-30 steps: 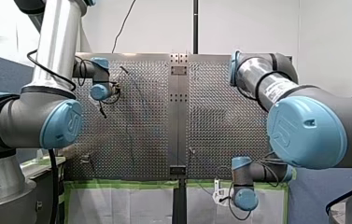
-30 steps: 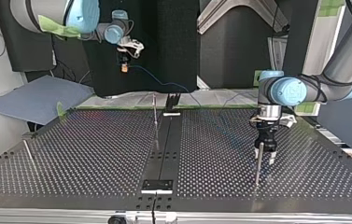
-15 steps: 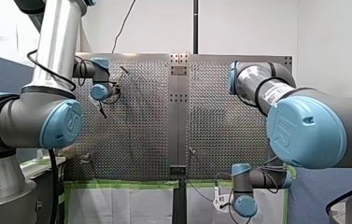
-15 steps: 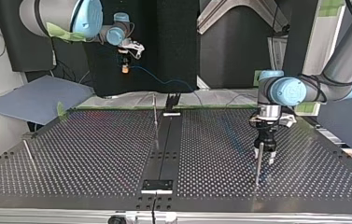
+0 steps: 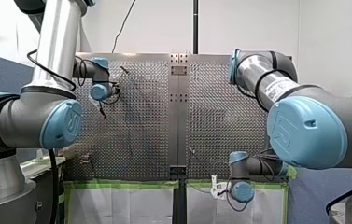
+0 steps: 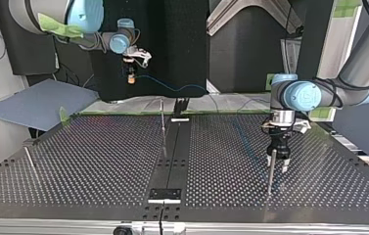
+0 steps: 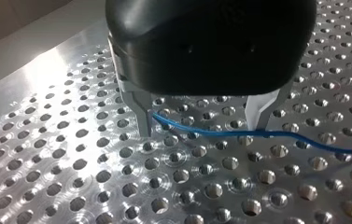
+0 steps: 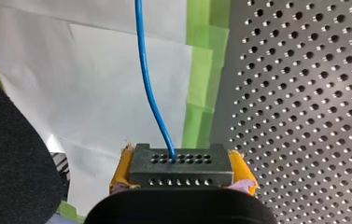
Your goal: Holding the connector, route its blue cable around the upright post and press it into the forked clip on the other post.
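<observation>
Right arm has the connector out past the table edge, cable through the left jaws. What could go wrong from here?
The blue cable only lies across between the open jaws of my left gripper, unclamped, so a pull may slide it out. My right gripper holds the connector by its sides between yellow pads; a taut cable could tilt it or strain where it enters.

2 arms are counted: my left arm [image 6: 353,68] and my right arm [image 6: 45,14], w/ 1 pair of jaws apiece. 1 blue cable [image 7: 229,134] is seen, ending in 1 connector [image 8: 181,165]. 3 thin upright posts are counted in the top view: left post [image 6: 31,163], centre post [image 6: 163,128], right post [image 6: 270,174]. 1 counter [image 6: 99,161] is made up of 2 perforated plates and 1 dark centre strip [image 6: 172,156].
</observation>
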{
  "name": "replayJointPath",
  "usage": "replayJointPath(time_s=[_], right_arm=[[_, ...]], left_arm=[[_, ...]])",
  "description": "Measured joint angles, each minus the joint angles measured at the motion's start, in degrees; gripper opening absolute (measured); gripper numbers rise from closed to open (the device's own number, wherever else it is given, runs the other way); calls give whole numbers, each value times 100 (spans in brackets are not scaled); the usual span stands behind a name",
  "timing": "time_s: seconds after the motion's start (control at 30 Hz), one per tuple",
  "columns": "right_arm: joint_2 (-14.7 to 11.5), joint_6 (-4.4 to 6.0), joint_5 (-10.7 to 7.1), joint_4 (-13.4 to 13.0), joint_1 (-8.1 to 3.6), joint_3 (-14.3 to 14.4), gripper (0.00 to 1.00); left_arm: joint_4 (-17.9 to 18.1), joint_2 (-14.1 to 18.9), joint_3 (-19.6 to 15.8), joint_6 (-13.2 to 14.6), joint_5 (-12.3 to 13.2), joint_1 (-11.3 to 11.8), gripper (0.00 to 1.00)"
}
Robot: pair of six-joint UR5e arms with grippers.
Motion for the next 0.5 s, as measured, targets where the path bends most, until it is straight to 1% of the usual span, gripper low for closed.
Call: replayJointPath(time_s=[0.17,0.33,0.5], right_arm=[[-228,28,3,45,-25,144,0],[-482,57,2,34,-61,327,0],[-721,67,11,94,-89,381,0]], left_arm=[[-61,0,0,-3,-54,0,99],[-248,1,0,-29,-180,-22,99],[-494,18,1,-200,-269,-75,99]])
